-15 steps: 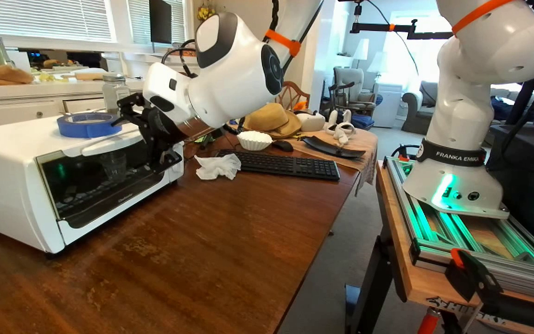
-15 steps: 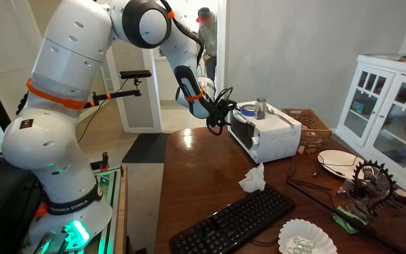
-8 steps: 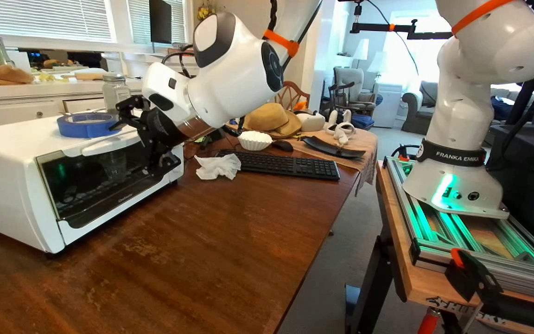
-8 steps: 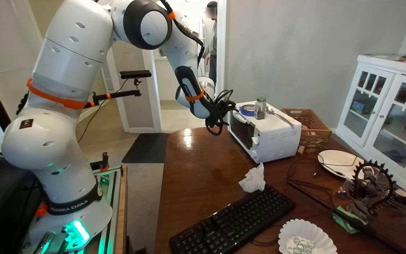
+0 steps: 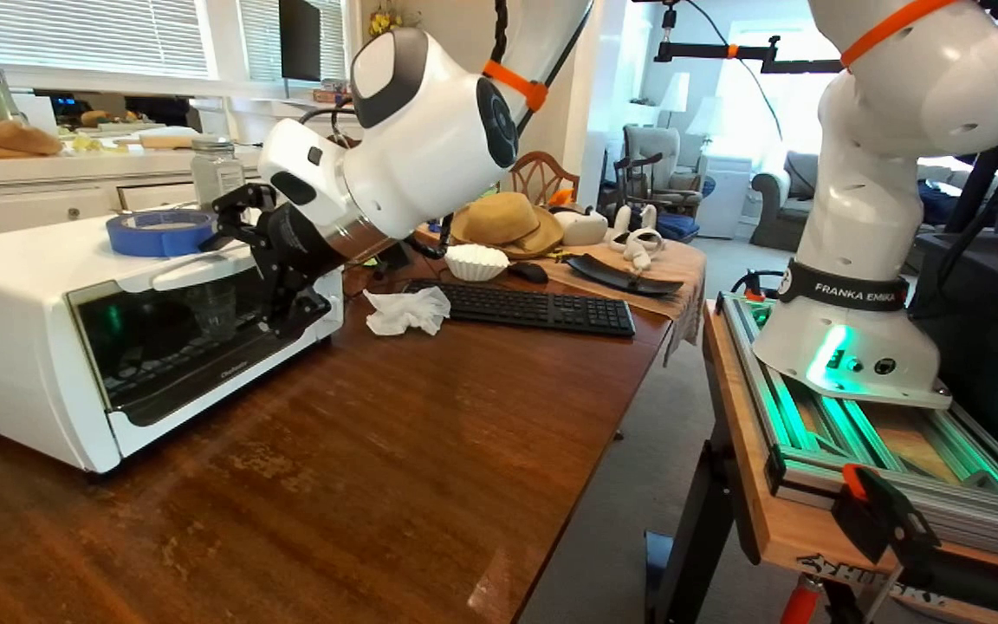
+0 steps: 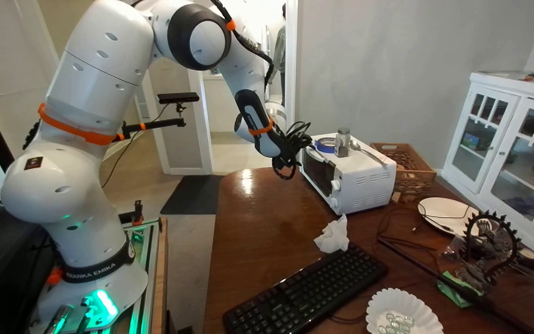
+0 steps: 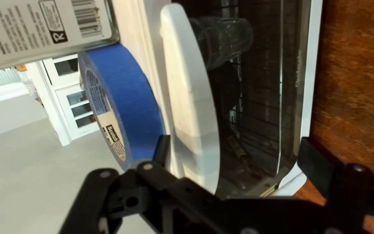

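Spread wide facing the oven [image 5: 48,329]

Leaves a broad stretch of desk [image 5: 352,459] from the oven's front to the edge, with tissue [image 5: 408,312] and keyboard [image 5: 542,311] past the oven's knob end. Shows the hand [image 7: 234,148] parted wide, gripping nothing, with the oven's handle [image 7: 192,94] between its fingers [image 7: 318,165] in the wrist view; cannot tell whether touching. Has tape [image 7: 138,100] atop the oven.

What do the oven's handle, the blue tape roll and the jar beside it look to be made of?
Handle: probably plastic, satin white, from its smooth rounded shape; painted metal stays possible.
Tape roll: likely paper masking tape, judging by matte blue surface and Scotch label.
Jar: clear, glossy, apparently glass, see-through near its top; possibly plastic.
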Available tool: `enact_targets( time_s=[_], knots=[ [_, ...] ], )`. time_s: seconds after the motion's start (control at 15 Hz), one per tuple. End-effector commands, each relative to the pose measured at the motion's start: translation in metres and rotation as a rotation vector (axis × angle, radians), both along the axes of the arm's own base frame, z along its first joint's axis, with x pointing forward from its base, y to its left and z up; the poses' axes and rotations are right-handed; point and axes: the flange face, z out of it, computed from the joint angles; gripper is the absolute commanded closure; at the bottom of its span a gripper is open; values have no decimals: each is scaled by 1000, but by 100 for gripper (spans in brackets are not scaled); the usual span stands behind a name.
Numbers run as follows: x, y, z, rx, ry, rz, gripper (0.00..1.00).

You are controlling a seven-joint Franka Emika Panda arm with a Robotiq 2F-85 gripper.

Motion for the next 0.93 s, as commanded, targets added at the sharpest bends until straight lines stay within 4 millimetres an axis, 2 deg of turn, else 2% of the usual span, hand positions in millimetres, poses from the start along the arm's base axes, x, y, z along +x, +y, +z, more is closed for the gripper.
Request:
enact_targets(
  time_s=[0.0, 0.33, 0.53, 0.73, 0.8, 0.87],
  knots=[
    [12, -4, -8, 37, 36, 17, 0],
    [16, -3, -11, 152, 117, 37, 0],
    [2, 15, -3, 267, 171, 98, 0],
    [-11, 26, -5, 363, 222, 132, 0],
    [-13, 40, 2, 394, 239, 123, 0],
    [-17, 43, 0, 423, 258, 115, 0]
  ],
)
